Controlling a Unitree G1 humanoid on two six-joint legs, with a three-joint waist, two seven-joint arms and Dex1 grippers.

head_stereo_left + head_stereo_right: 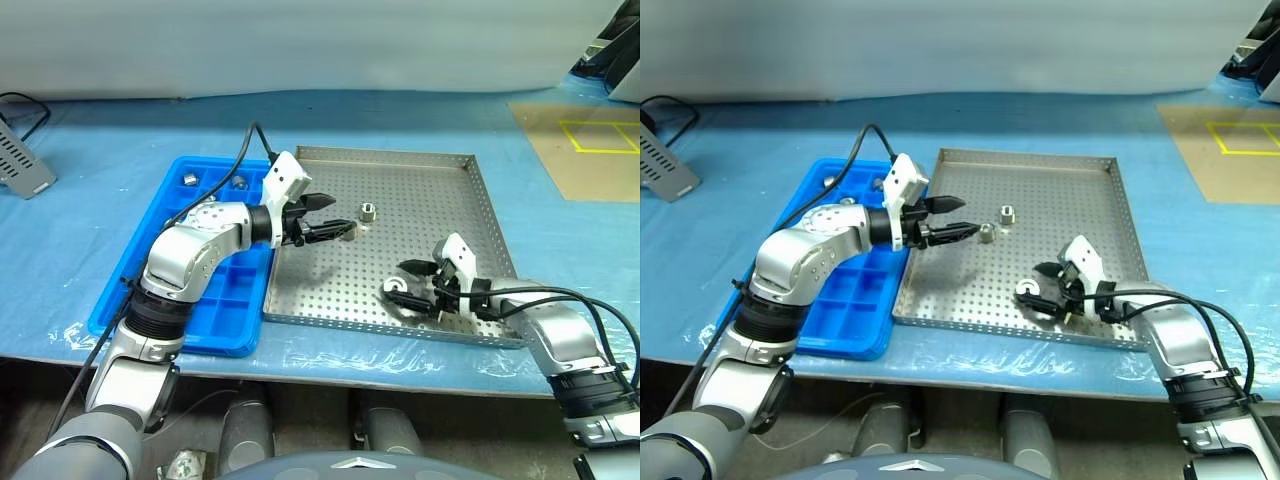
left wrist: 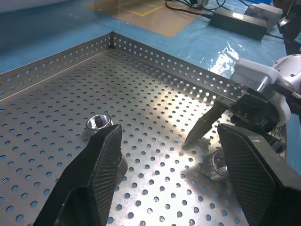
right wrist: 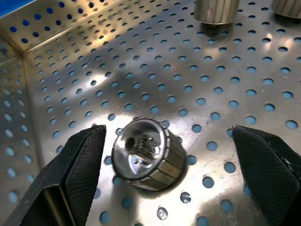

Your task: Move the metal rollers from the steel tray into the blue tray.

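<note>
So the steel tray [image 1: 470, 215] is a square sheet-metal pan with a low rim and a floor punched full of tiny round holes, pretty shiny where the light hits it, and it sits on a crinkly blue plastic sheet [image 1: 90, 210]. The right gripper [image 1: 412, 282] is down near the tray's front edge with its two black fingers spread wide, nothing clamped. In the right wrist view those fingers have a fine knurled texture, and one roller [image 3: 146, 153] lies on its side on the floor between them, closer to one finger, touching neither as far as I can see. It's a stubby silver cylinder with a ribbed outer band and a hole through the middle. The left gripper [image 1: 330, 216] hangs over the tray's left part, its fingers parted and empty. Just beyond its tips another roller [image 1: 368, 211] stands upright, and one more [image 1: 986, 234] sits right by the lower fingertip; I can't tell if it's touching. Behind the left arm is the blue tray [image 1: 160, 310], glossy moulded plastic split into small square pockets, touching the steel tray's side, with a couple of rollers [image 1: 186, 180] already in its far pockets. No readable labels or writing on any of it.
</note>
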